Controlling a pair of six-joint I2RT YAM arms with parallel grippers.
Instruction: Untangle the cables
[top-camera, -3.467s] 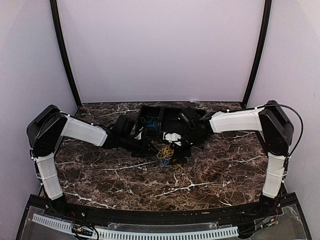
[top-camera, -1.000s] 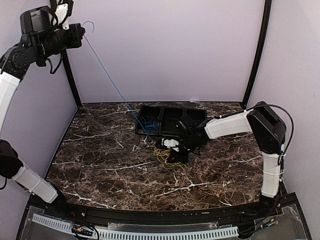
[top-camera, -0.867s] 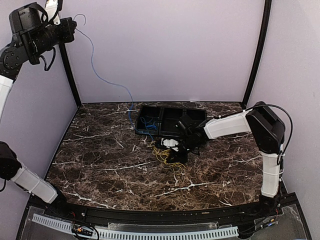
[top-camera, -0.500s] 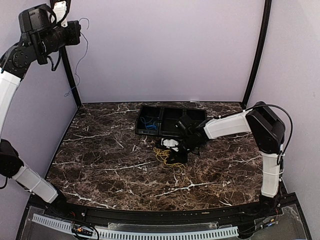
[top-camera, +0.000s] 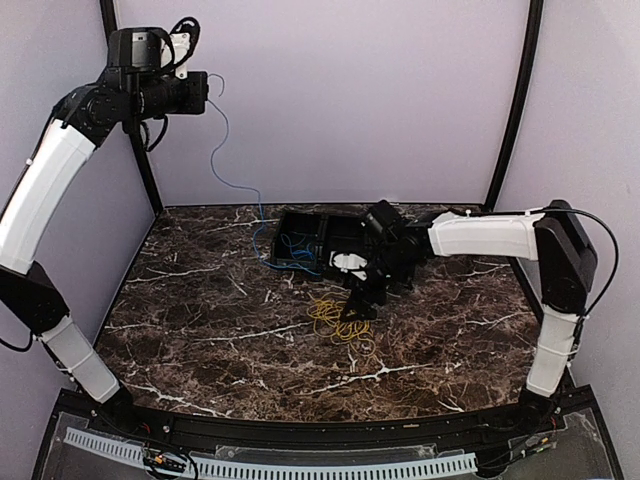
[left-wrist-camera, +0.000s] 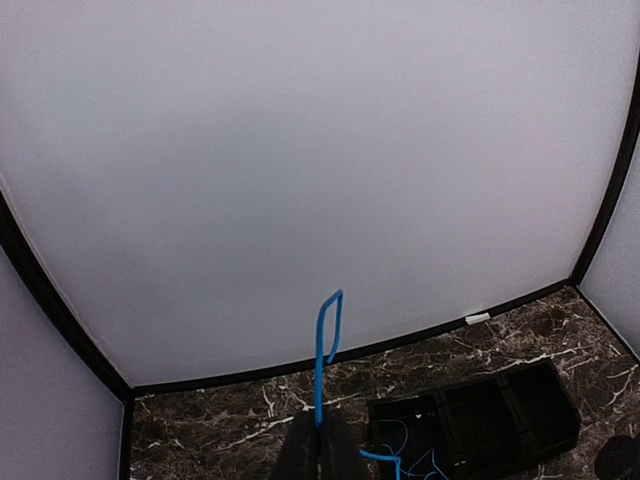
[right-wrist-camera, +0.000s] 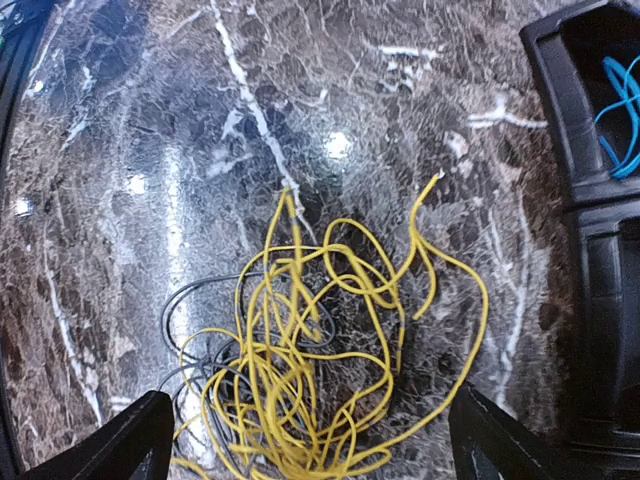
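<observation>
High at left, left pincer (left-wrist-camera: 318, 432) clamped on thin blue cable (left-wrist-camera: 318, 370); hangs slack down near black plastic divided tray (top-camera: 335, 230). Further right, right pincer (top-camera: 357, 308) spread apart above yellow and dark grey cable tangle (right-wrist-camera: 310, 370), near the tray's edge, with bare dark marble worktop (top-camera: 200, 320) around.

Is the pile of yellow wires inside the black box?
No, the yellow cables lie in a heap on the marble table, beside the black tray.
</observation>
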